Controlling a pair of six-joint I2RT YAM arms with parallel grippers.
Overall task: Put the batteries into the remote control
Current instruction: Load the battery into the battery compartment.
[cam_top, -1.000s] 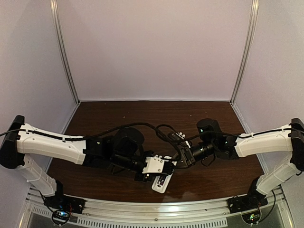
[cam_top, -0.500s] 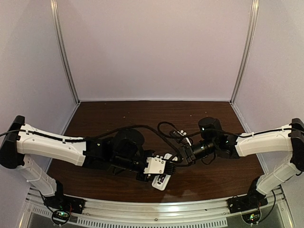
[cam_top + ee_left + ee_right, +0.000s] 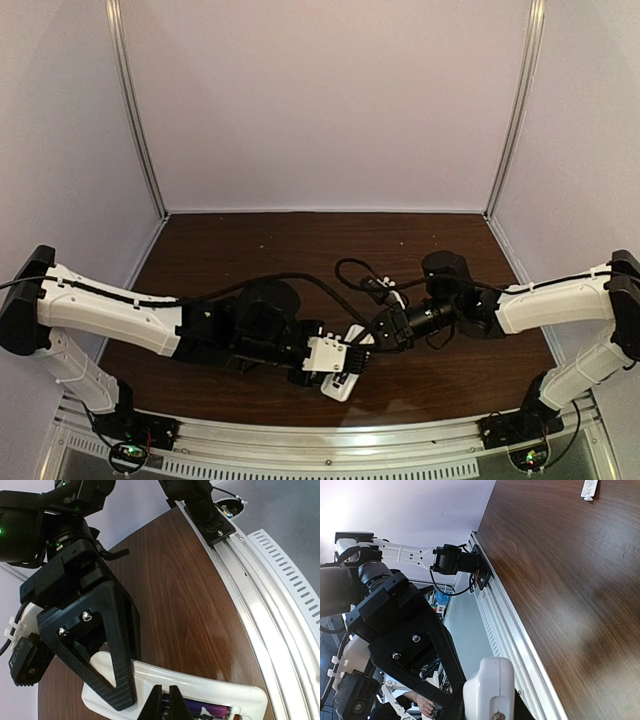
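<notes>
The white remote control [image 3: 220,692] lies with its battery bay facing up near the table's front edge, and shows in the top view as the remote control [image 3: 343,382]. A purple battery [image 3: 216,711] lies inside the bay. My left gripper [image 3: 166,694] is shut, its tips together and dipping into the bay beside that battery; from above the left gripper [image 3: 345,362] sits over the remote. My right gripper [image 3: 487,702] is shut on the remote's end [image 3: 489,687], and its black finger [image 3: 107,645] crosses that same end. In the top view the right gripper [image 3: 373,342] meets the left one.
A small white piece [image 3: 590,487] lies on the brown table [image 3: 250,250] farther back. The aluminium rail [image 3: 260,615] runs along the front edge just beyond the remote. Black cables [image 3: 350,275] loop between the two wrists.
Both wrists have barely moved. The remote has shifted a little and stays in the right gripper.
</notes>
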